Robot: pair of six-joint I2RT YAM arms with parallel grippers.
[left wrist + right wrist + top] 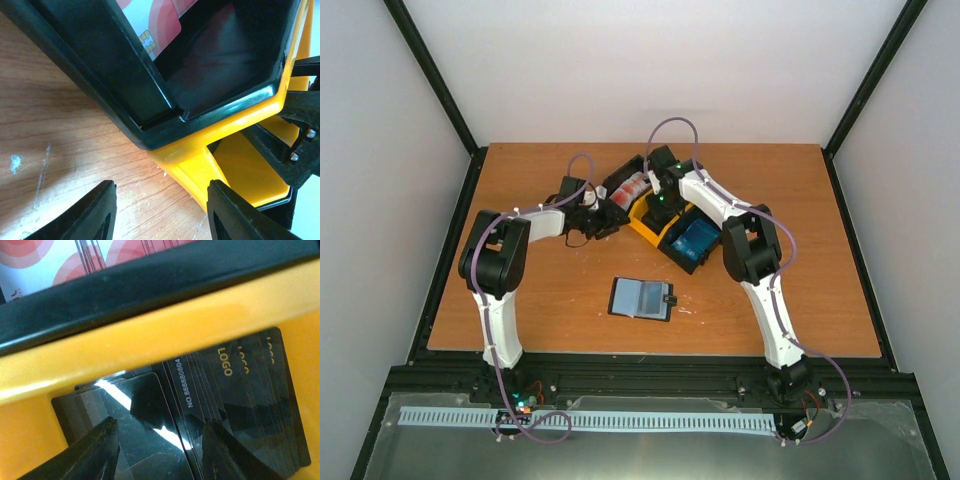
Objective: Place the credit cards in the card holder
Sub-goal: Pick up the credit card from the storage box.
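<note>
Right gripper [160, 455], wrist view: two black fingers [95, 450] stand apart at the bottom edge, with nothing clamped between them. Directly under them lies a fanned stack of dark cards [240, 405] on the floor of the yellow bin [150, 335].
- Print on dark cards: "LOGO" in gold, repeated on at least three overlapping cards. One card has a white serial starting "NO." followed by 8s; the last digits are not read with confidence.
- Beyond the yellow wall is the rim of the left black bin [150, 285], holding red-and-white cards [45, 260] with a circle pattern. No legible text.

Left gripper [160, 215], wrist view: fingers are spread and hold nothing. It is low over the table [50, 125] at the outer corner where the black and yellow bins join. One finger overlaps the yellow wall in view; contact cannot be told. A red-and-white card with a gold chip shows inside the black bin.

Top view: blue cards [695, 238] fill the right black bin [678, 258]. The card holder [640, 298] lies opened flat on the table, nearer the arm bases, well apart from the bins and both grippers. Its grey-blue pockets face up and its clasp tab [670, 299] points right. No card is seen in it.
</note>
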